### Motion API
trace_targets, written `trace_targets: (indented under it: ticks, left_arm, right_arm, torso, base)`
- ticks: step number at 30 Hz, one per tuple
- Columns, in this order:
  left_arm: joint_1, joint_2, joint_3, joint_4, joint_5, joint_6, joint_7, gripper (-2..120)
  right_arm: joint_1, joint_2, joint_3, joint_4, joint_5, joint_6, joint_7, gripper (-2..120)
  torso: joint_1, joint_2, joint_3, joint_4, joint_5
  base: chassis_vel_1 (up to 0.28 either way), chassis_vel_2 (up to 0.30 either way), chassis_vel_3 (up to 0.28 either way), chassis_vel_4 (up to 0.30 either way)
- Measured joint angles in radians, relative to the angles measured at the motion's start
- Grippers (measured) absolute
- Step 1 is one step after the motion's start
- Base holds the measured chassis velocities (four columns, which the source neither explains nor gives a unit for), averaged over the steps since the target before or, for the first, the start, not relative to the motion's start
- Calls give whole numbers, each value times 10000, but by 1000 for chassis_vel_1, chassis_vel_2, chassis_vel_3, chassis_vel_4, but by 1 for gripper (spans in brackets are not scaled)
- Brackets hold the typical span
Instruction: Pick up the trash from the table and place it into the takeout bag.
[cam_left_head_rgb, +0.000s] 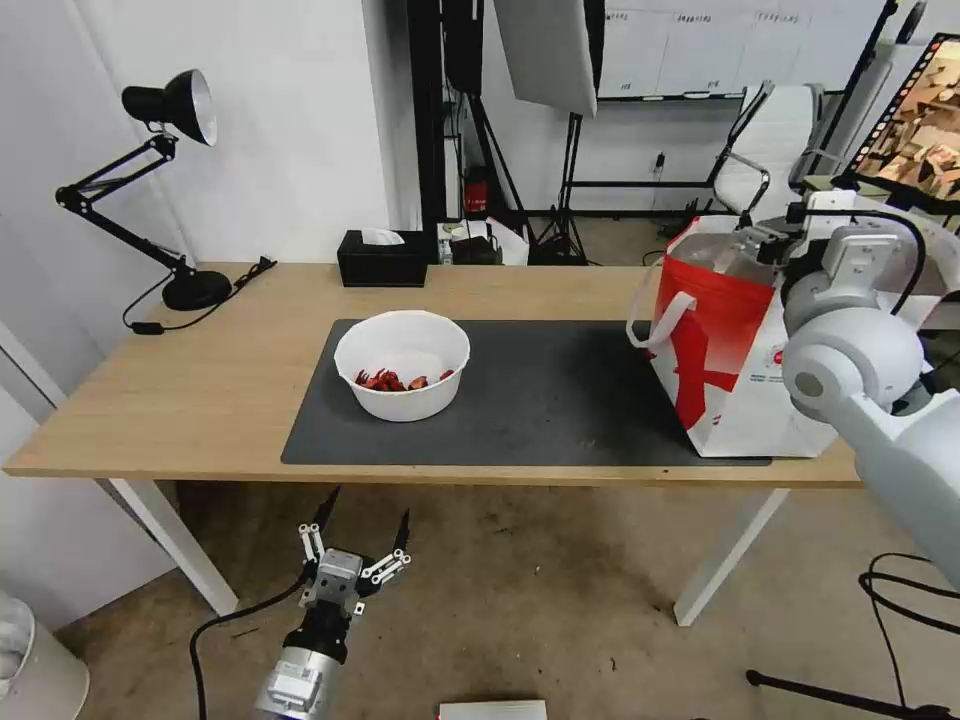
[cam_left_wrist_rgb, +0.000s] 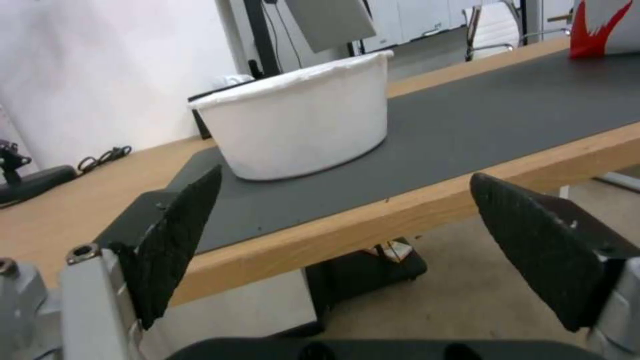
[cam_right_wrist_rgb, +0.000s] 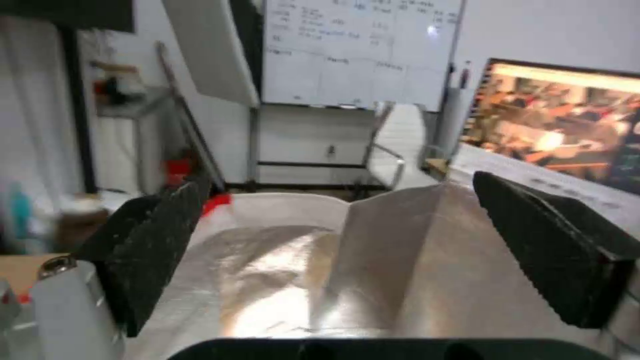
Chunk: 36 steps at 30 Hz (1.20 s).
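On the tabletop (cam_left_head_rgb: 200, 400), the bowl (cam_left_head_rgb: 402, 364) sits near the front edge, directly beyond the left pincer (cam_left_head_rgb: 365, 530), released below. The right pincer (cam_right_wrist_rgb: 333, 250), released, hovers over the bag (cam_left_head_rgb: 730, 360).

The bowl (cam_left_head_rgb: 402, 364) sits on the mat (cam_left_head_rgb: 540, 400), toward the mat's left end. The takeout bag (cam_left_head_rgb: 730, 345) stands on the mat's right end. Behind the mat, the tissue box (cam_left_head_rgb: 382, 258) rests on the table (cam_left_head_rgb: 200, 380), with the desk lamp (cam_left_head_rgb: 165, 190) farther left of it.
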Motion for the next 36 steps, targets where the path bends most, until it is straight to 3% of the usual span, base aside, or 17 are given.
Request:
trace_targets:
  ticks: [7,10,14,18,20,24,26,29,36]
  left_arm:
    - [-107,-45,2,-68,-10,0,6,100]
    - [-77,-146,-48,-125,7,-87,3,100]
    - [223,-391,-273,-320,71,-207,-23,100]
    - [285,-442,-342,-392,78,-228,-38,100]
    - [392,-486,-436,-443,81,-293,-46,100]
    - [409,-499,-455,-464,83,-307,-49,100]
    - [395,-527,-436,-463,85,-322,-51,100]
    - [389,-577,-405,-415,90,-348,-52,100]
    - [349,-592,-389,-331,91,-373,-54,100]
  right_arm:
    - [-1269,-221,790,942,1124,1555,-1748,100]
    - [-2396,-362,1193,1922,1319,2785,-3443,100]
    - [-3177,-147,1262,2574,1288,3221,-4514,100]
    - [-4162,23,1504,3010,1004,3481,-4942,100]
    - [-5750,394,1763,3311,258,3976,-5530,100]
    - [-7180,878,2120,3367,-886,4367,-5829,100]
    - [-8576,1471,2484,3023,-2535,5157,-6286,100]
    - [-9766,2007,2760,2570,-3534,5811,-6734,100]
    - [-11211,2897,3050,2140,-4432,6254,-6809,100]
  torso:
    - [0,0,0,0,0]
    - [0,0,-1,-7,-2]
    - [0,0,0,11,-1]
    - [0,1,-1,0,-4]
    - [-1,0,-1,0,1]
    - [-1,0,-1,-1,0]
    - [-1,1,-2,0,-1]
    - [-1,0,-1,-3,2]
    - [-1,0,-1,-2,-1]
  base:
    - [0,0,0,0]
    - [0,0,0,0]
    - [0,0,0,0]
    - [0,0,0,0]
    - [0,0,0,0]
    - [0,0,0,0]
    - [0,0,0,0]
    - [0,0,0,0]
    - [0,0,0,0]
